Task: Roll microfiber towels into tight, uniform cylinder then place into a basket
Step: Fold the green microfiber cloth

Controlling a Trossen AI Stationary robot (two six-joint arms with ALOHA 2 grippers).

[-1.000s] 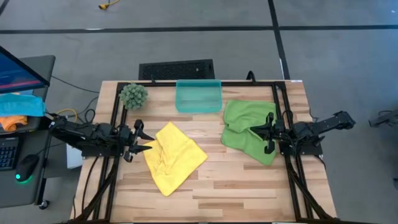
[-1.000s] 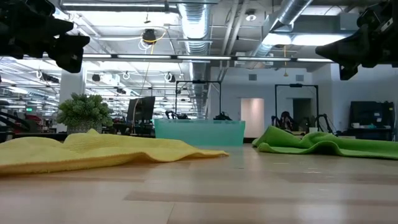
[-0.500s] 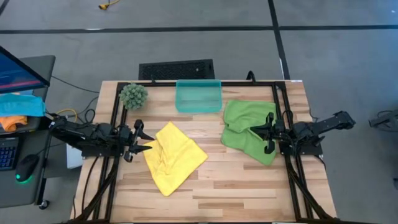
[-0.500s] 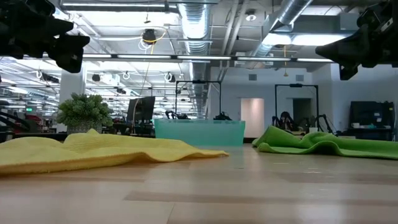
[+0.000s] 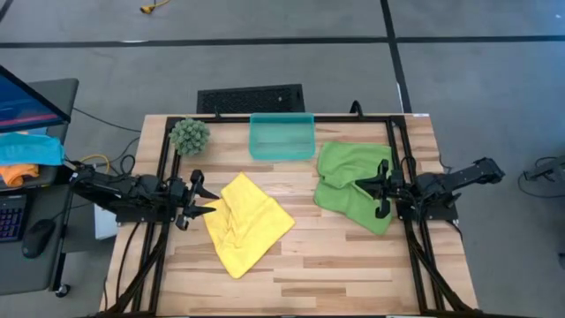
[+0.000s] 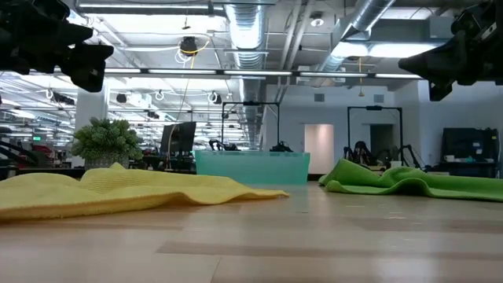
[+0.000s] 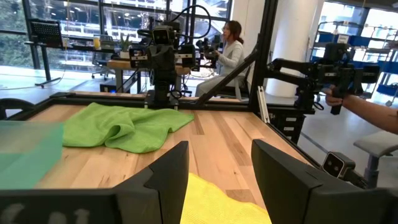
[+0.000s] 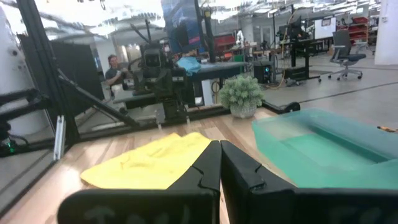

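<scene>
The yellow towel lies crumpled on the table left of middle, and also shows in the right wrist view. The lime green towel lies rumpled on the right, and also shows in the left wrist view. The teal basket stands at the far edge, empty. My left gripper hovers open just left of the yellow towel. My right gripper hovers shut above the green towel's near part.
A round green plant ball stands at the far left of the table. Black frame rails run along the table's sides. A person sits at a bench beyond the table, and a hand shows at the right.
</scene>
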